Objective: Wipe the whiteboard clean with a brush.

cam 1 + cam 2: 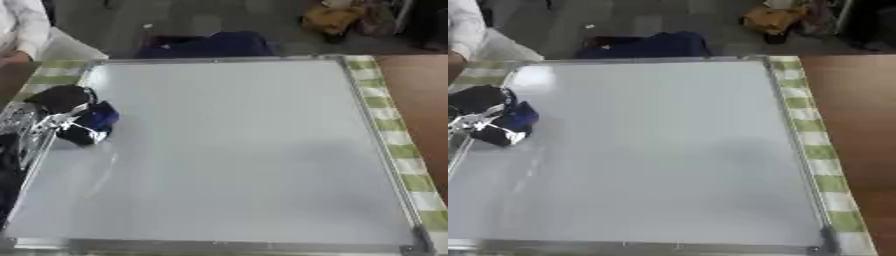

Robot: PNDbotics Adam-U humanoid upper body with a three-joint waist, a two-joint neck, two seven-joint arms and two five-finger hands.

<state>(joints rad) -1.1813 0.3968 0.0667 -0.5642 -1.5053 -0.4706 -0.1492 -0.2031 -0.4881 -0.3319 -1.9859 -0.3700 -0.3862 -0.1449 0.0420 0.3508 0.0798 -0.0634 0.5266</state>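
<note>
At the board's nine o'clock edge: the brush (94, 121), dark blue with a black part, sits on the board's surface just inside the left frame.
Brush hold: the left hand (63, 107), black with silver parts, is on top of the brush with its fingers curled round it.
Whiteboard (236, 150): it fills most of the view, grey-white, with a thin metal frame; no writing can be made out on it, only a faint streak towards seven o'clock below the brush.
Left arm: it comes in from the nine o'clock side, dark and silver, lying along the board's left frame.
Right hand: it shows in neither view, so the state of its fingers cannot be told.
Cloth (394, 135): green and white checks, lying under the board and showing along its three o'clock side and at the eleven o'clock corner.
Table (420, 90): brown wood, bare towards two o'clock beyond the cloth.
</note>
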